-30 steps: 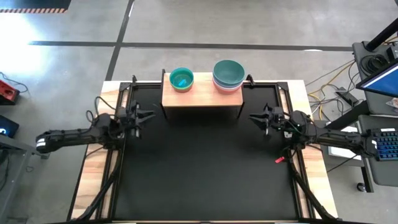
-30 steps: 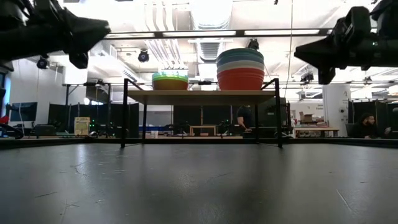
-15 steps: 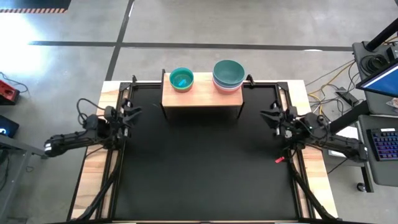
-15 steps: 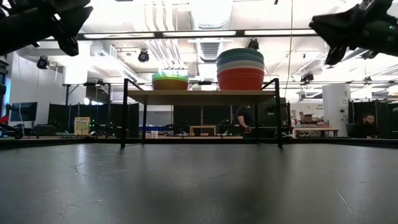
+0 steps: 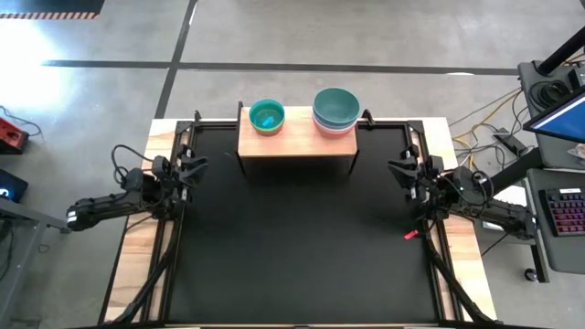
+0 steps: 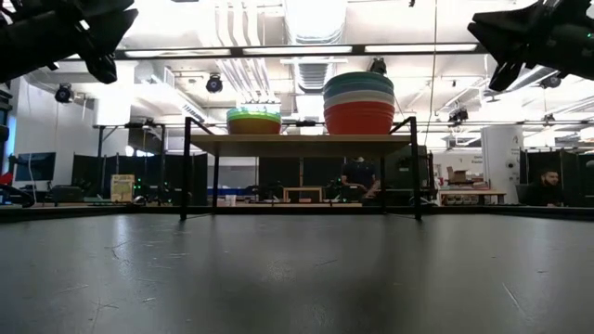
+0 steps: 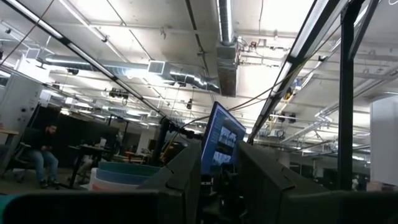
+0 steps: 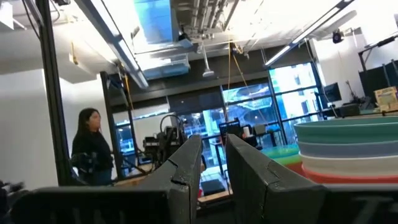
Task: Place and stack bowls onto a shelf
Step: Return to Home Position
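Note:
The shelf (image 5: 295, 144) stands at the table's far edge, its pale top on black legs (image 6: 187, 167). Two stacks of bowls rest on it. The left stack (image 5: 267, 117) is low: teal and yellow-green bowls nested on an orange-red one. The right stack (image 5: 335, 111) is taller: red at the bottom (image 6: 358, 117), then white and lavender-blue, with teal on top. My left gripper (image 5: 195, 164) hangs in the air by the table's left edge, open by a narrow gap (image 7: 221, 155). My right gripper (image 5: 399, 168) hangs by the right edge, likewise narrowly open (image 8: 213, 146). Neither holds anything.
The black tabletop (image 5: 302, 247) spreads in front of the shelf. A small red object (image 5: 410, 235) lies near its right edge. A keyboard and equipment (image 5: 567, 206) stand beyond the right side. People sit and stand in the room behind (image 8: 90, 146).
Both arms have drawn back from the middle of the table. The left gripper has moved toward the left edge and the right gripper toward the right edge, and both have risen. The bowls and the shelf have stayed put.

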`<action>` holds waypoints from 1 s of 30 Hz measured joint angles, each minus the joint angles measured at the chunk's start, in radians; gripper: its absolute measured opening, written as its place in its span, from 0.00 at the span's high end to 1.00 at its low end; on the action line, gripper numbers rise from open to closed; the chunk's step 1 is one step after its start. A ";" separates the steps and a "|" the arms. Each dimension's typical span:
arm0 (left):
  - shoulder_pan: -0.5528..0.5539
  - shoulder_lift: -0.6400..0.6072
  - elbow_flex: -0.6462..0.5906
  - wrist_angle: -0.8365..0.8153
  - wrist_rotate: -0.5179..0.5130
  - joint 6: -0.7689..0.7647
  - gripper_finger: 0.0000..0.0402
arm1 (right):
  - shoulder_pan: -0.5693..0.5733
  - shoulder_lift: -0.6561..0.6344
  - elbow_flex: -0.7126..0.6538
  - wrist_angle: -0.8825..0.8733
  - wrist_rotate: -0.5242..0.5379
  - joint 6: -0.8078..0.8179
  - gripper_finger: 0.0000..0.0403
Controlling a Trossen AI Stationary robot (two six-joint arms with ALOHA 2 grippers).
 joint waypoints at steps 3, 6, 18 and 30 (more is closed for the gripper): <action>0.000 0.000 0.000 0.000 0.000 0.000 0.79 | 0.000 -0.001 0.000 0.000 0.000 0.000 0.84; 0.000 0.004 0.000 0.000 0.000 0.000 0.79 | 0.000 -0.001 0.000 0.000 0.000 0.000 0.84; 0.000 0.023 0.000 -0.002 -0.001 0.000 0.79 | 0.000 -0.001 0.000 0.000 0.000 0.000 0.84; 0.000 0.031 0.000 -0.006 -0.001 0.000 0.79 | 0.000 -0.001 0.000 0.001 0.000 0.000 0.84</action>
